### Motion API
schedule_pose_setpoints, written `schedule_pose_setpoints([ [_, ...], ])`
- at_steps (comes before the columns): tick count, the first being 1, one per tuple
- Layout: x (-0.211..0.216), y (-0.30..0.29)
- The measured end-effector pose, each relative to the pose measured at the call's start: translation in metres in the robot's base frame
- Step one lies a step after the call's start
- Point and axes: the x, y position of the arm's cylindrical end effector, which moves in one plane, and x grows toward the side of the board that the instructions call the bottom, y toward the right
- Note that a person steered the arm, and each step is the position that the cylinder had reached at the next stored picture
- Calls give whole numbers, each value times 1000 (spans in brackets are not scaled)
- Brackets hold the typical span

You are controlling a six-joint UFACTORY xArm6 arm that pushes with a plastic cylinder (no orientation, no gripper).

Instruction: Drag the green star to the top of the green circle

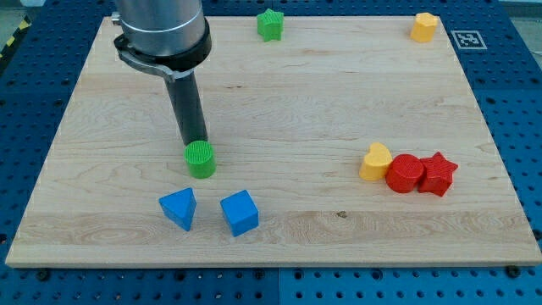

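The green star [270,24] sits at the view's top edge of the wooden board [279,102], a little right of the arm. The green circle [201,158] is a ribbed round block at the board's lower left. My tip [195,142] is at the circle's top edge, touching or just behind it; the contact point is hidden by the circle. The star is far above and to the right of my tip.
A blue triangle [179,208] and a blue cube [240,213] lie below the green circle. A yellow heart [376,161], red circle [406,174] and red star [438,174] cluster at the right. A yellow hexagon [424,27] is at the top right.
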Motion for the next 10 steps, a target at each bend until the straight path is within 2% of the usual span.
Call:
schedule_pose_setpoints([
  [2, 35, 13],
  [3, 31, 14],
  [6, -207, -19],
  [7, -269, -7],
  [8, -273, 22],
  [9, -272, 104],
  [10, -273, 152],
])
